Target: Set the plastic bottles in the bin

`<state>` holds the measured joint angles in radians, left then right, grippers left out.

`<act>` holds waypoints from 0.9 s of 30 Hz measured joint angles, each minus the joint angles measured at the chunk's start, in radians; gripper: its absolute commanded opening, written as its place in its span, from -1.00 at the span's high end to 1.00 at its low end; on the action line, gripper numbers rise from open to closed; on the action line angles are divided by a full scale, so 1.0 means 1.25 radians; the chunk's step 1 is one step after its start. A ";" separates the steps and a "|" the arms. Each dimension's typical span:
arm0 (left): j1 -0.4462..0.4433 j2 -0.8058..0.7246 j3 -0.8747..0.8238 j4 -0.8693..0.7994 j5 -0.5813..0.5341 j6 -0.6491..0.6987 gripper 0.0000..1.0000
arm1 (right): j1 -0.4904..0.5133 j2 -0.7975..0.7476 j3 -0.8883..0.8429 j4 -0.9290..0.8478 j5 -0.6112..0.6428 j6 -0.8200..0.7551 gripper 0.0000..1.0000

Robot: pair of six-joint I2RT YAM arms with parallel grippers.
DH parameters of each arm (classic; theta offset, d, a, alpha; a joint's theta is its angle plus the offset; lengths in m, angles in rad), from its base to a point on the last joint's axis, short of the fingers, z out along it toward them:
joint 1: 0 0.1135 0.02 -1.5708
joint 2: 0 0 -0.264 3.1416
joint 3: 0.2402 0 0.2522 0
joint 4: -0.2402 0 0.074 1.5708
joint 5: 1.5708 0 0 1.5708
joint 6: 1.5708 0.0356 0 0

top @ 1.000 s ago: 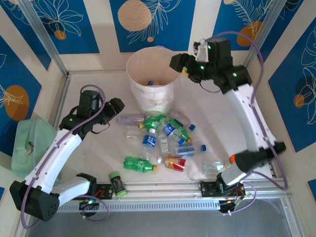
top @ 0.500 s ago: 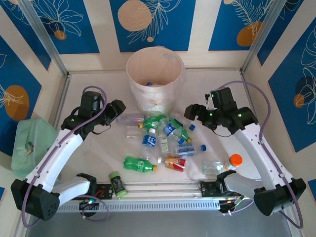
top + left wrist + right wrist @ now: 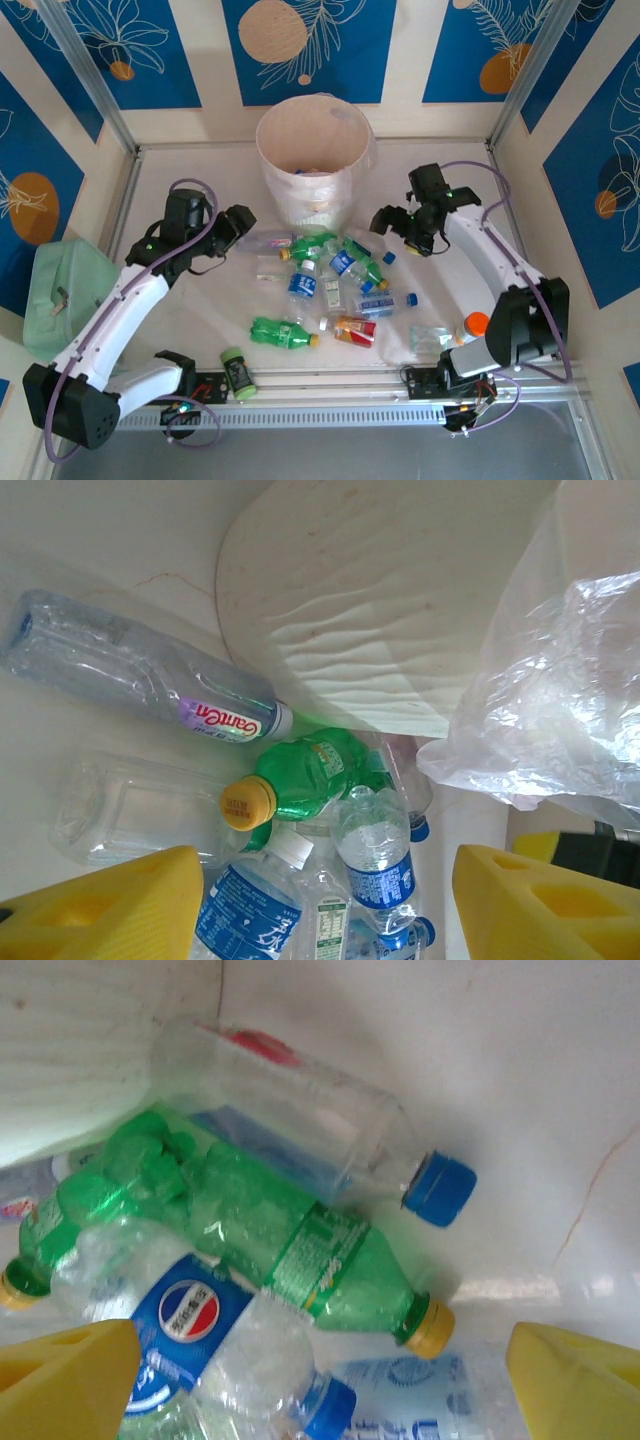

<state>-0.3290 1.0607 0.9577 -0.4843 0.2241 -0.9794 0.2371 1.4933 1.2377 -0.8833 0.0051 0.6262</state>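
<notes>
Left hand [image 3: 242,222] spread, right hand [image 3: 384,221] spread, bottles [image 3: 330,268] heaped between, bin [image 3: 287,192] crowding behind, jar [image 3: 236,373] seemingly aside

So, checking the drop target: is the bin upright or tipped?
Upright: the bin stands on its base, open mouth facing up.

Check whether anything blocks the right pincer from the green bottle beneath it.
Nothing visible stands between them. The open right pincer hangs over the green bottle; a blue-labelled clear bottle overlaps one side of it.
</notes>
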 measured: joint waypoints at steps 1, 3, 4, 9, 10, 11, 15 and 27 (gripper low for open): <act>0.000 -0.001 -0.004 0.003 0.003 -0.002 -0.32 | -0.003 0.018 0.008 0.004 0.003 -0.002 -0.89; 0.000 -0.001 -0.009 0.006 0.007 -0.008 -0.33 | -0.005 0.056 0.022 0.013 0.010 -0.009 -0.89; 0.000 -0.001 -0.009 0.008 0.009 -0.009 -0.33 | -0.005 0.070 0.025 0.016 0.012 -0.012 -0.89; 0.000 -0.002 -0.010 0.015 0.010 -0.009 -0.32 | 0.002 0.150 0.056 0.027 0.015 -0.042 -0.90; 0.000 -0.003 -0.011 0.016 0.010 -0.009 -0.32 | 0.005 0.162 0.064 0.028 0.015 -0.048 -0.91; 0.000 -0.004 -0.012 0.018 0.010 -0.009 -0.32 | 0.009 0.176 0.074 0.031 0.015 -0.053 -0.91; 0.000 -0.010 -0.018 0.022 0.010 -0.009 -0.32 | 0.016 0.215 0.087 0.048 0.014 -0.066 -0.89; 0.000 -0.011 -0.024 0.023 0.010 -0.012 -0.32 | 0.029 0.289 0.088 0.048 0.024 -0.068 -0.78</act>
<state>-0.3290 1.0466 0.9272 -0.4557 0.2363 -0.9947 0.2733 1.8545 1.3479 -0.8230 0.0349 0.5415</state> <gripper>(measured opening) 0.662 0.906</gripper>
